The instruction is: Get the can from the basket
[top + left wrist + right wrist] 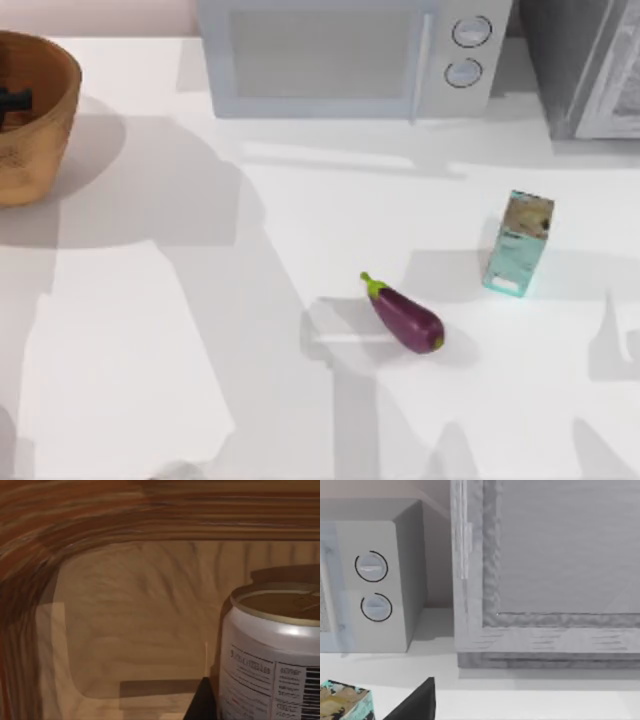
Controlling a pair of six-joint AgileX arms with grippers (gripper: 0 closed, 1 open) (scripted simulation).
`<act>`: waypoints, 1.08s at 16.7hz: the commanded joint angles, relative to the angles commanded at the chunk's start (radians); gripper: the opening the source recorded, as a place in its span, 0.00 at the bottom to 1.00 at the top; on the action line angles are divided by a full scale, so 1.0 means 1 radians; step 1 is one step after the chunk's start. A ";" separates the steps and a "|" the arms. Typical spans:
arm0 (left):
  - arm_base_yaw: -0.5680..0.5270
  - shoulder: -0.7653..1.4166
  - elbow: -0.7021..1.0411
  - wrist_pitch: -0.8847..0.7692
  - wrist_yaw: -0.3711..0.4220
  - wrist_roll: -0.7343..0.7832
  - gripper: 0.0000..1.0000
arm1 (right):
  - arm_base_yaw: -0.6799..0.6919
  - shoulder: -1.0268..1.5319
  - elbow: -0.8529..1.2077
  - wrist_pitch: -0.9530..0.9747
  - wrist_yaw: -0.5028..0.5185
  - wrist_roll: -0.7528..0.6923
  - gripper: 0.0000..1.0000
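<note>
The basket [35, 115] sits at the tabletop's [200, 350] far left, with the can [272, 655] inside it. The microwave [350, 55] stands behind; eggplant [405, 315] and carton [518, 245] lie right.

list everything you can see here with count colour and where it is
basket: 1, orange-brown, far left edge of the table
can: 1, white side with printed lettering and barcode, tan-gold top, standing upright inside the basket
eggplant: 1, purple with green stem, lying mid-table
carton: 1, teal, standing right of the eggplant
microwave: 1, pale grey with two round dials, at the back
cabinet: 1, grey, back right corner beside the microwave
table: 1, white
left gripper: 1, black, down in the basket beside the can
right gripper finger: 1 seen, black, above the table near the carton
</note>
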 joint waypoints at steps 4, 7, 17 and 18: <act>0.002 -0.088 -0.055 0.010 -0.007 -0.012 0.00 | 0.000 0.000 0.000 0.000 0.000 0.000 1.00; -0.006 -0.210 -0.156 0.080 -0.011 -0.023 0.00 | 0.000 0.000 0.000 0.000 0.000 0.000 1.00; -0.077 -1.182 -1.028 0.498 -0.036 -0.100 0.00 | 0.000 0.000 0.000 0.000 0.000 0.000 1.00; -0.086 -1.306 -1.140 0.547 -0.039 -0.110 0.00 | 0.000 0.000 0.000 0.000 0.000 0.000 1.00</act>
